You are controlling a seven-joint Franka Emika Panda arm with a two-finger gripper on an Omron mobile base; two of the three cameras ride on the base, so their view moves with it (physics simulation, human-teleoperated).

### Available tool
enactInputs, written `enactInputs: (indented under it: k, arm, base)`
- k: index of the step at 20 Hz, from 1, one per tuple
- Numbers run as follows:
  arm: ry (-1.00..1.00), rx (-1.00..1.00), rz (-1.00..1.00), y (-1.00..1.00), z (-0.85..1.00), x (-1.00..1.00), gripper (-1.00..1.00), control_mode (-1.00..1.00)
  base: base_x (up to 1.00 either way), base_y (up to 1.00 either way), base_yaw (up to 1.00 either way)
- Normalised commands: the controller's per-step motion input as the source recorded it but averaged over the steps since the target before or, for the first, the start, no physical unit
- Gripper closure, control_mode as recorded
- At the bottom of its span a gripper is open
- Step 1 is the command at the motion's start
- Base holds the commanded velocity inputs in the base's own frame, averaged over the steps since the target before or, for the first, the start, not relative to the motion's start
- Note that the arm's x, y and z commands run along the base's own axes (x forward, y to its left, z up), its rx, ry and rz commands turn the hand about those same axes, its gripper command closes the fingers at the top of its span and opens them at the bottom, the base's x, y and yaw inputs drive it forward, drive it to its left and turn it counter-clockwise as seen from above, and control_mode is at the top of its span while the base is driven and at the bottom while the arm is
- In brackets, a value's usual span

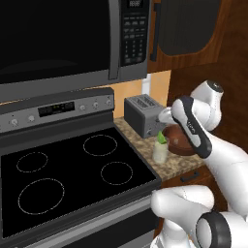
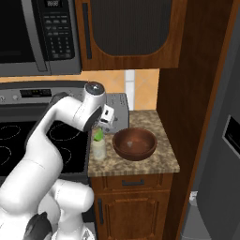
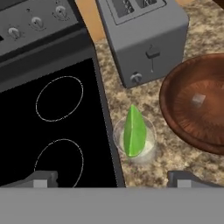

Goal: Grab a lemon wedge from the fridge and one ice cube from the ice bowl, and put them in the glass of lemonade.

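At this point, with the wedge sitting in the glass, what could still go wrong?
The lemon wedge stands tall in the glass of lemonade, poking above the rim, so a nudge might tip it out.

The open claw hangs just over the glass; reaching for the ice bowl right beside it could knock the glass.

The single ice cube is small and pale, easy to miss.

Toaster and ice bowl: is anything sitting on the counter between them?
No. In the hand view, bare speckled counter separates the toaster from the ice bowl. The glass of lemonade, with the lemon wedge in it, stands off toward the stove.
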Motion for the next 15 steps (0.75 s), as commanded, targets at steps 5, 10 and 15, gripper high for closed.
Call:
enactInputs:
  k: [5,10,15]
  arm:
    - [0.0,0.09,0.0,0.02,0.92,-0.47,-1.0,-1.0]
    - [0.0,0.03,0.0,0.1,0.74,-0.54,-1.0,-1.0]
    - [-0.02,0.0,-0.02,0.35,0.48,-0.49,-1.0,-1.0]
  base:
    - [0.0,0.0,0.0]
    - [0.0,0.0,0.0]
    - [0.0,0.0,0.0]
